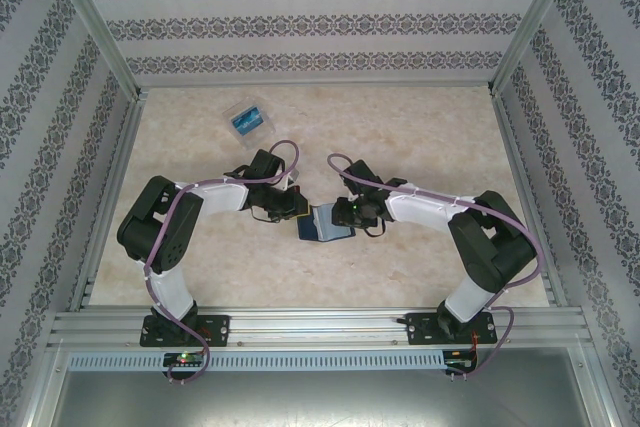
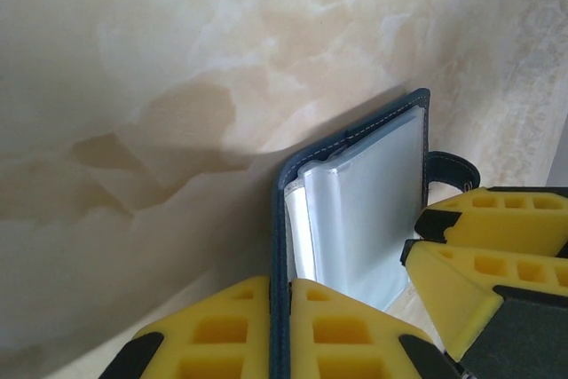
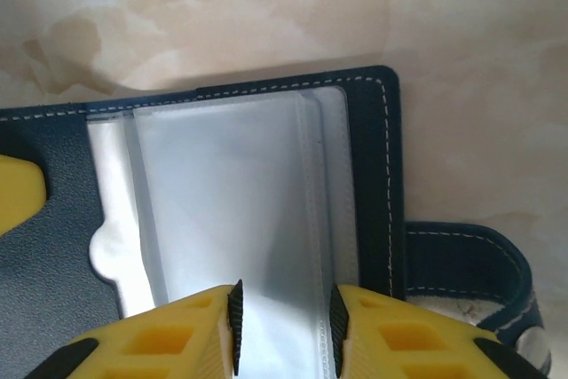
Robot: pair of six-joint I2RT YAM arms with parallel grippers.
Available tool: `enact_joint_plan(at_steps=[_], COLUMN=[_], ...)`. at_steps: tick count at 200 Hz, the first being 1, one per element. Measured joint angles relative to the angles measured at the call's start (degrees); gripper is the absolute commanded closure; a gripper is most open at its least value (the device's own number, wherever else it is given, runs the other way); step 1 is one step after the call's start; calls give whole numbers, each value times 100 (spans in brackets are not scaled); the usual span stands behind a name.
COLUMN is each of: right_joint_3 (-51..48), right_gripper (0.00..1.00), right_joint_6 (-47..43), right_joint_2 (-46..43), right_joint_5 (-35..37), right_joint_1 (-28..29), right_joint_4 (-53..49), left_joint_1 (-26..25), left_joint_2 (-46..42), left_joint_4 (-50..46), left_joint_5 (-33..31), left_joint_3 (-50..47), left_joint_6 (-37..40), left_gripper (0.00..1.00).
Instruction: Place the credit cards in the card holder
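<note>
Your left gripper (image 2: 280, 288) is clamped on the navy cover of the holder (image 1: 322, 223), which sits open in the middle of the table (image 1: 420, 137), between both arms. Your right gripper (image 3: 284, 312) hangs over its clear sleeves (image 3: 231, 201), fingers apart, with sleeve plastic showing in the gap.

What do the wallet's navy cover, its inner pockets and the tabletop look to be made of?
Dark navy folding card holder: cover likely leather or faux leather, matte, pale stitching along its edge. Clear inner pockets: thin plastic film, translucent and glossy with glare. Beige marbled tabletop: smooth with cloudy veining; stone or printed laminate, cannot tell.
</note>
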Motion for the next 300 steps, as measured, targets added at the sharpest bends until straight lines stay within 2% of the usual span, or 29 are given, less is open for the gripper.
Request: enact_joint_plan(at_steps=[75,158,215,254,270,300], right_joint_3=[-59,-258,-501,-811,-879,-999], right_gripper=[70,65,64,69,69,70], right_joint_6=[4,269,584,802,905,992], right_joint_2=[-9,-79,-420,-315,-129,79], right_joint_5=[-181,-999,-1504,-1834,-1934,-1996], right_joint_1=[68,52,15,15,15,15], right_joint_4=[144,739,1484,2243,2520,2778], left_joint_1=[0,0,0,2,4,114], left_joint_2=[0,74,195,240,240,238], left_joint_4=[39,319,623,857,940,1137], left_joint_5=[2,92,184,236,236,256], left_joint_3=[-22,-120,-166,-203,-216,-382], left_joint_6=[-24,-114,-234,-387,-446,-564], left_gripper=[98,97,96,95,94,84])
